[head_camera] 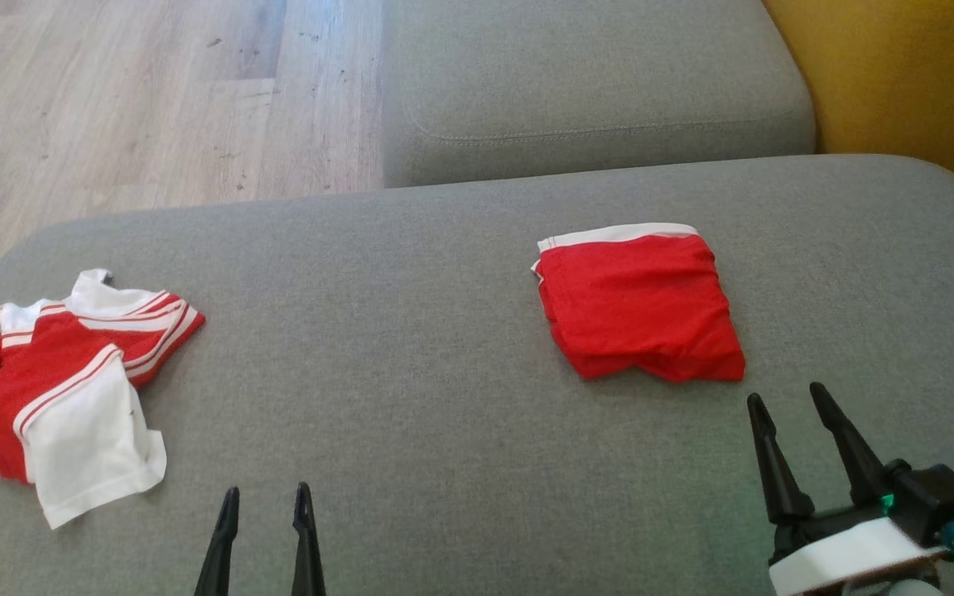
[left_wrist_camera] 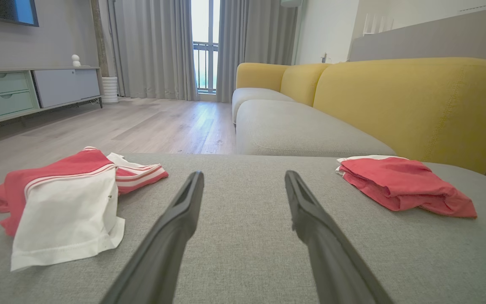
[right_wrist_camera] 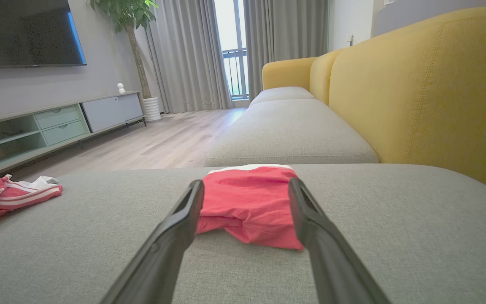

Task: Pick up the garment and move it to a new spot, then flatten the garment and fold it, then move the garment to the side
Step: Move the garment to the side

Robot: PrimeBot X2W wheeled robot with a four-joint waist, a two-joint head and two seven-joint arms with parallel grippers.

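A crumpled red and white garment (head_camera: pixel 63 381) lies at the left end of the grey cushion (head_camera: pixel 411 348), and the left wrist view shows this garment (left_wrist_camera: pixel 66 202) to the left of my fingers. A folded red garment (head_camera: pixel 638 306) with a white band lies flat on the right part. My left gripper (head_camera: pixel 267 492) stands open and empty near the front edge, to the right of the crumpled one. My right gripper (head_camera: pixel 786 394) is open and empty, just short of the folded piece's near edge. The right wrist view frames that folded piece (right_wrist_camera: pixel 247 198) between its fingers (right_wrist_camera: pixel 171 236).
A second grey seat cushion (head_camera: pixel 593 83) lies beyond, with the yellow backrest (head_camera: pixel 899 74) on the right. Wooden floor (head_camera: pixel 113 99) drops off past the cushion's far left edge. A low TV cabinet (left_wrist_camera: pixel 15 93) stands across the room.
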